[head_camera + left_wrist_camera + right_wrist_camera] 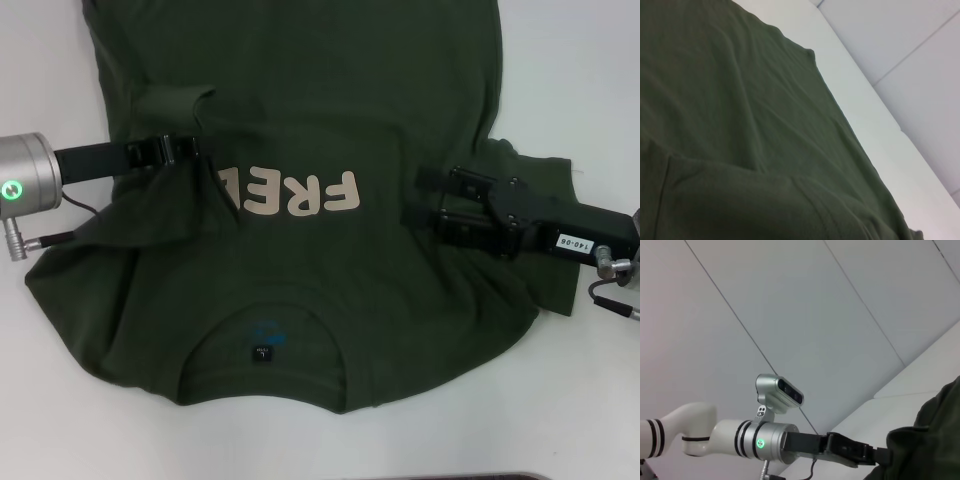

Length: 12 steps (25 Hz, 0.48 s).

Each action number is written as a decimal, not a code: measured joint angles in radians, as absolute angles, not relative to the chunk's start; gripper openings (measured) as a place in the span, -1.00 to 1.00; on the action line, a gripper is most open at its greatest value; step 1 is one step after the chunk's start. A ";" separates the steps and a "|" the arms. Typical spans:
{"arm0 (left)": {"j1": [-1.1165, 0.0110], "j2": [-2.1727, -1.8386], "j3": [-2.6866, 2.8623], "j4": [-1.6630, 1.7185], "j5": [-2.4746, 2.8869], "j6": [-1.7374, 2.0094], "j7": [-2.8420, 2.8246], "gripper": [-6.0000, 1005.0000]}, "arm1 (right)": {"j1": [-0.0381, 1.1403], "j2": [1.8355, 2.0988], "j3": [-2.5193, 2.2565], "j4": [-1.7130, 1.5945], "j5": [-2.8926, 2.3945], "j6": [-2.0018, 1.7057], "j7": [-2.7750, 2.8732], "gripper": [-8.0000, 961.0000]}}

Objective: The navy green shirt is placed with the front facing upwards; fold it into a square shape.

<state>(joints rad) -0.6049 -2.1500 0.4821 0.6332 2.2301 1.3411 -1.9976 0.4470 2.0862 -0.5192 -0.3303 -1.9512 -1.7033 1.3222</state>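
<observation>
cotton-soft navy green shirt (330,290) sprawls across the white bench (590,80); left hand (185,152) at 9 o'clock pinches its sleeve fold, right hand (425,205) at 3 o'clock hovers released; grip hems, it'll droop.

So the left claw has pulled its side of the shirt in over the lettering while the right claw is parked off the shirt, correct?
Not quite: the head view shows the right claw over the navy green shirt beside the lettering, not parked. The left claw has indeed drawn its side in.
</observation>
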 joint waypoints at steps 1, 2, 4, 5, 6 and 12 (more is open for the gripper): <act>-0.605 -2.150 0.482 0.627 2.226 1.332 -1.998 -0.99 | 0.447 2.086 -0.520 -0.329 -1.951 -1.703 1.322 0.84; -0.606 -2.150 0.481 0.620 2.222 1.324 -1.998 -0.99 | 0.448 2.086 -0.520 -0.327 -1.951 -1.703 1.322 0.84; -0.606 -2.151 0.480 0.607 2.210 1.310 -1.998 -0.99 | 0.448 2.086 -0.519 -0.325 -1.951 -1.703 1.322 0.84; -0.606 -2.151 0.480 0.600 2.202 1.304 -1.998 -0.99 | 0.448 2.086 -0.519 -0.324 -1.951 -1.703 1.322 0.84; -0.604 -2.151 0.480 0.595 2.190 1.302 -1.998 -0.99 | 0.448 2.086 -0.520 -0.324 -1.951 -1.703 1.322 0.84; -0.592 -2.159 0.479 0.587 2.141 1.311 -1.995 -0.93 | 0.446 2.086 -0.521 -0.323 -1.951 -1.703 1.322 0.84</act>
